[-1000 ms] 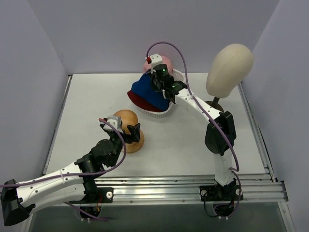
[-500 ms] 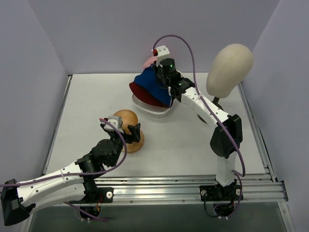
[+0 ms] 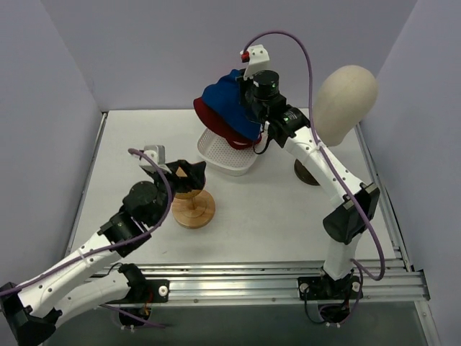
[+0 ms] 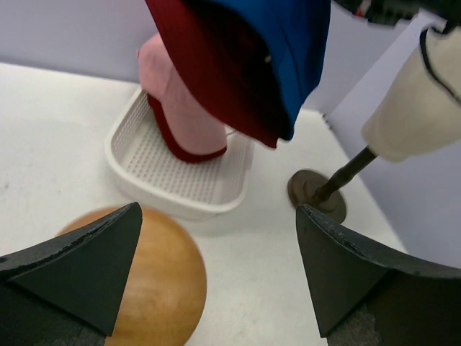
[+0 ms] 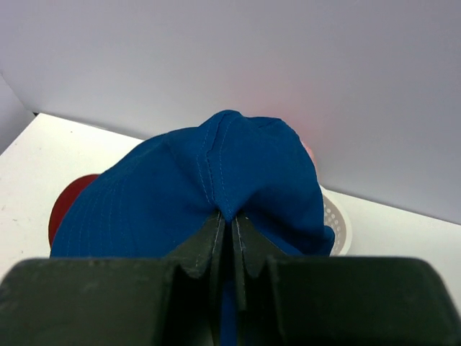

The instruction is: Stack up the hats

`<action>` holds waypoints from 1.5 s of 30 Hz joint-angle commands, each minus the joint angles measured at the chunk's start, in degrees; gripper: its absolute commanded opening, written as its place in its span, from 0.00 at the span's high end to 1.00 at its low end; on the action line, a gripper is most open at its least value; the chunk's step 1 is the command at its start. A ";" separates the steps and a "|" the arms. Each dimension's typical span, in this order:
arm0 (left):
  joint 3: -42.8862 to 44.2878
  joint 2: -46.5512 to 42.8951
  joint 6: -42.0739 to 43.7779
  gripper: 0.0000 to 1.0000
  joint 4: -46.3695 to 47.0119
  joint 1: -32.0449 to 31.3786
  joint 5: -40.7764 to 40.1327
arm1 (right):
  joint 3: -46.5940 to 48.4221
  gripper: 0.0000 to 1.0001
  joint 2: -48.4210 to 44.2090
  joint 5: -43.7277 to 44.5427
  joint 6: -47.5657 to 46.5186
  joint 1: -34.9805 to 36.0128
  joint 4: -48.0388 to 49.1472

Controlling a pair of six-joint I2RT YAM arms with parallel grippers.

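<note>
My right gripper (image 3: 253, 107) is shut on the crown of the royal-blue bucket hat (image 3: 223, 99) and holds it up over the white perforated basket (image 3: 225, 162). The dark red cap (image 3: 215, 128) hangs nested under it. In the left wrist view the blue hat (image 4: 288, 58) and the dark red cap (image 4: 209, 65) hang together, the pink cap's lower end down in the basket (image 4: 137, 169). In the right wrist view the fingers (image 5: 216, 238) pinch a fold of the blue hat (image 5: 194, 173). My left gripper (image 3: 184, 173) is open and empty.
A round wooden dome (image 4: 148, 277) on a wooden disc stand (image 3: 193, 209) sits under my left gripper (image 4: 218, 216). The cream mannequin head (image 3: 346, 97) on its brown stand (image 4: 313, 191) stands at the right. Lavender-grey walls close in the back and sides.
My right gripper has lifted the blue hat, with the dark red cap under it, up and back out of the basket. My left gripper has moved up over the wooden dome.
</note>
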 commanded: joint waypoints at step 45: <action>16.28 20.48 -17.21 0.98 17.81 28.34 53.00 | -6.39 1.00 -18.51 -12.70 10.43 -2.57 3.37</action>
